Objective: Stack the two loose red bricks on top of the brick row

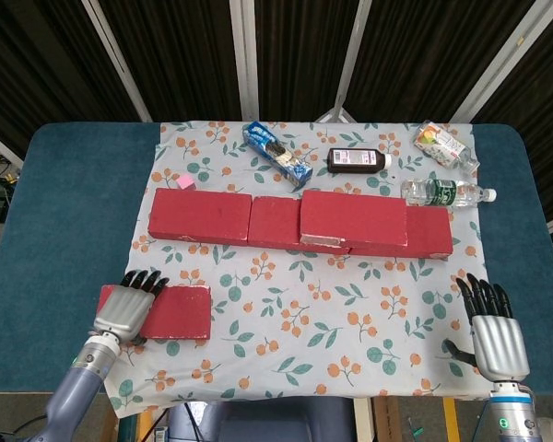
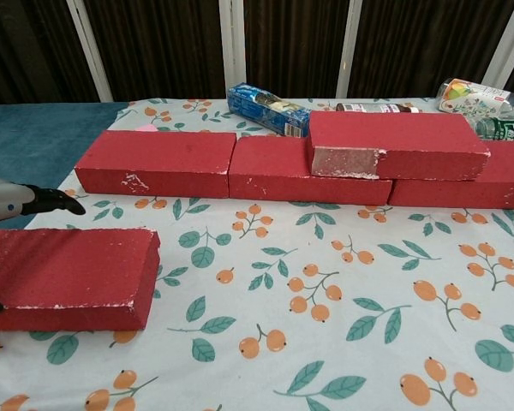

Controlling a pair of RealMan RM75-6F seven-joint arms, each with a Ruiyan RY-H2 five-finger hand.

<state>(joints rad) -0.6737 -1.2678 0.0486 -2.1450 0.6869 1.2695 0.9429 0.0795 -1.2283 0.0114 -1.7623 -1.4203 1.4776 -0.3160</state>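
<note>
— Where do the bricks stand?

— The brick row [image 1: 295, 223] lies across the flowered cloth [image 1: 350, 322]. One stacked brick [image 1: 353, 218] sits on its right half. The loose brick [image 1: 177, 312] lies flat, near the cloth's front-left corner.

— The hands?

— The left hand [image 1: 127, 306] rests over the loose brick's left end, fingers extended; a firm grip cannot be confirmed. The right hand [image 1: 491, 331] sits front-right, fingers spread, holding nothing.

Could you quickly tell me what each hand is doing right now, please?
Left hand: lies over the left end of the loose red rectangular brick; whether it grips it cannot be told.
Right hand: open, holding nothing, fingers apart.
</note>
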